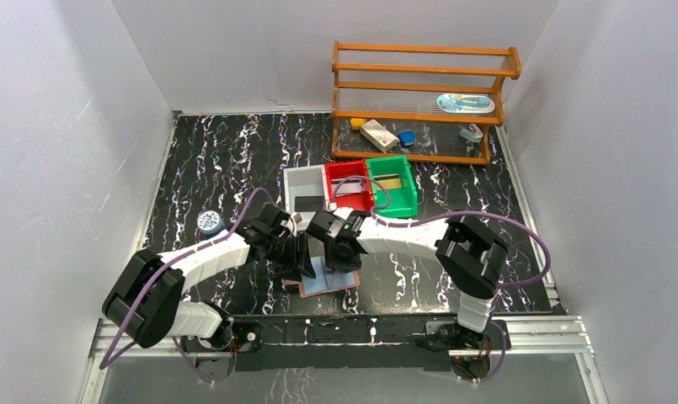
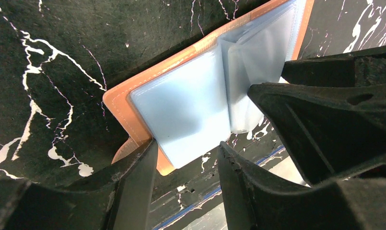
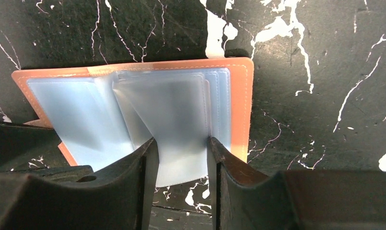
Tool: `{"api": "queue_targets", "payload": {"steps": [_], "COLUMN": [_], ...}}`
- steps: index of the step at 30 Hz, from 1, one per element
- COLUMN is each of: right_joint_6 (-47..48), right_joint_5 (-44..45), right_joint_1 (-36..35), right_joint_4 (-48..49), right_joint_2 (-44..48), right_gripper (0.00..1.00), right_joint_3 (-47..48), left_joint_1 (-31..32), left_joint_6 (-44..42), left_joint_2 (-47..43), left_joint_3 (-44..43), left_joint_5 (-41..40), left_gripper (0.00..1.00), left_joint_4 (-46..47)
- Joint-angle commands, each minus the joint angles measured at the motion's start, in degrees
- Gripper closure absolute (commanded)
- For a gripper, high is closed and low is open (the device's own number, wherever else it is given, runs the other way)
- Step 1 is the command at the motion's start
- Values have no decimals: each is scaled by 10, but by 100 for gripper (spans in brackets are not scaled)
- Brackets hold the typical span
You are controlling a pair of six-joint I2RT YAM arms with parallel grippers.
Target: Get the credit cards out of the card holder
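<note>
Here the card holder [image 1: 335,279] lies open, near side. Left gripper [image 2: 187,143] and right gripper [image 3: 182,140] stand half-open astride its blue sleeves [image 3: 171,105].

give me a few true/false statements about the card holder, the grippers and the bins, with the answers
1. The card holder lies open on the table. True.
2. The left gripper is shut tight. False: its jaws stand apart at the card holder's left end.
3. The green bin sits right beside the red bin. True.
4. The wooden rack stands at the near edge of the table. False: it stands at the far right of the table.
5. The right gripper is reaching into the green bin. False: it is at the card holder, with its jaws apart.
</note>
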State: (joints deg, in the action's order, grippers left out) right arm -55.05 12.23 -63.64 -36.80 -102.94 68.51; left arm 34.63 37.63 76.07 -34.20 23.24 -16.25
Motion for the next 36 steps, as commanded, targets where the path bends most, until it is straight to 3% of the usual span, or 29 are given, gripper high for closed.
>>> {"api": "queue_targets", "payload": {"steps": [1, 14, 25, 36], "right_joint_6": [-1, -26, -28, -43], "right_joint_5": [21, -166, -158, -234], "right_joint_1": [-7, 24, 31, 40], "right_joint_4": [-9, 247, 241, 338], "right_joint_2": [-16, 66, 86, 77], "right_gripper": [54, 50, 61, 53], "right_joint_3": [17, -97, -99, -124], "left_joint_1": [3, 3, 3, 2], "left_joint_6": [3, 8, 10, 18], "left_joint_2": [-6, -12, -11, -55], "left_joint_3": [-3, 10, 9, 15], "left_joint_5": [14, 17, 16, -31], "left_gripper": [53, 53, 54, 56], "left_joint_4": [1, 10, 10, -25]}}
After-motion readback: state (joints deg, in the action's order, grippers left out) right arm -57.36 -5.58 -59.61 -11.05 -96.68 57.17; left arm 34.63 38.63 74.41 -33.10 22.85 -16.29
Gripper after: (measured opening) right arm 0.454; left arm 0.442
